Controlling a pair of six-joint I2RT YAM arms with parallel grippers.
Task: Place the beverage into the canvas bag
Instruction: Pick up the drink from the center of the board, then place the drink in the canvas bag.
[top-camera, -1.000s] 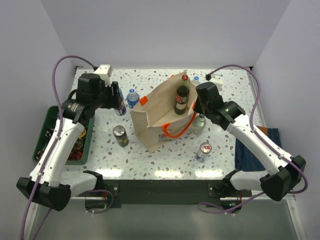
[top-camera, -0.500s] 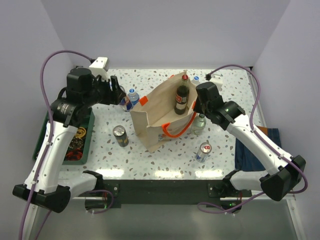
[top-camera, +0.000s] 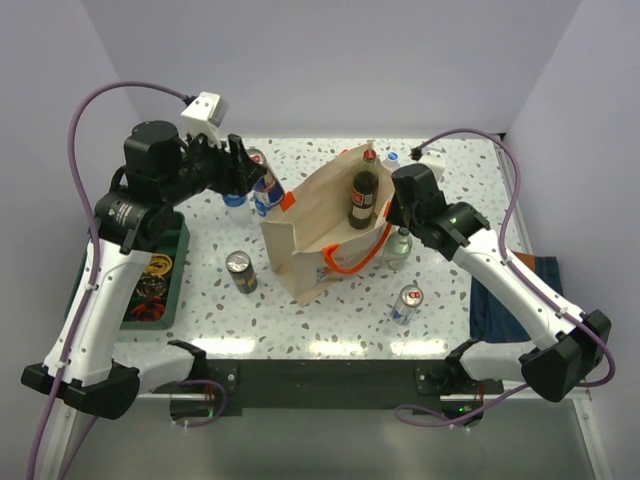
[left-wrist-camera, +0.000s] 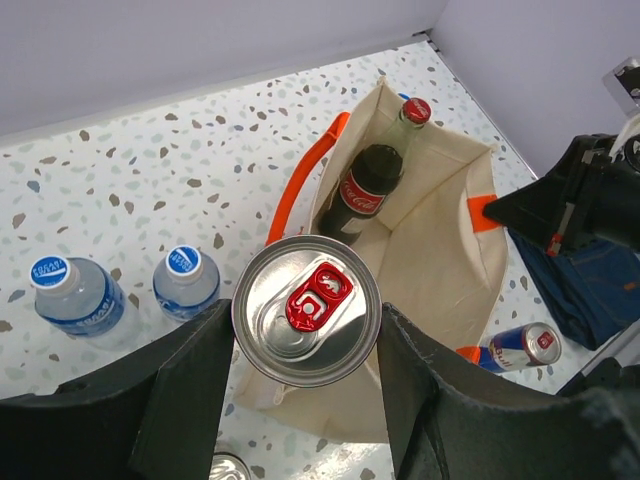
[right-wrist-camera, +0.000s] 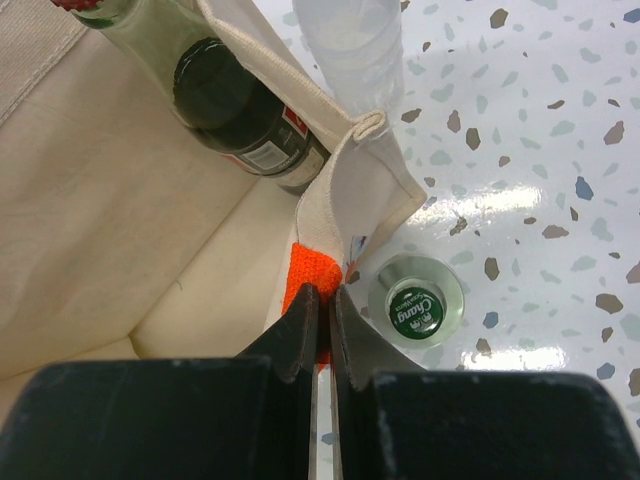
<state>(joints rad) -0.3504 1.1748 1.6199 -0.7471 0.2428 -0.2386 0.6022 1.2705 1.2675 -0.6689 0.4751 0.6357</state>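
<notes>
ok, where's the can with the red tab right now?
The can is upright in the left gripper, held above the table beside the canvas bag's left side in the top view, two water bottles just beyond it.

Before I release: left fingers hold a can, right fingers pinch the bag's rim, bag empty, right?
Not empty: the left wrist view shows a cola bottle inside the canvas bag. The rest holds: left fingers hold the can, right fingers pinch its rim.

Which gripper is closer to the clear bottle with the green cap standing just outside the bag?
Right. The right gripper pinches the edge of the beige canvas bag beside the clear green-capped bottle; the left gripper holds a red-tabbed silver can on the bag's far side.
</notes>
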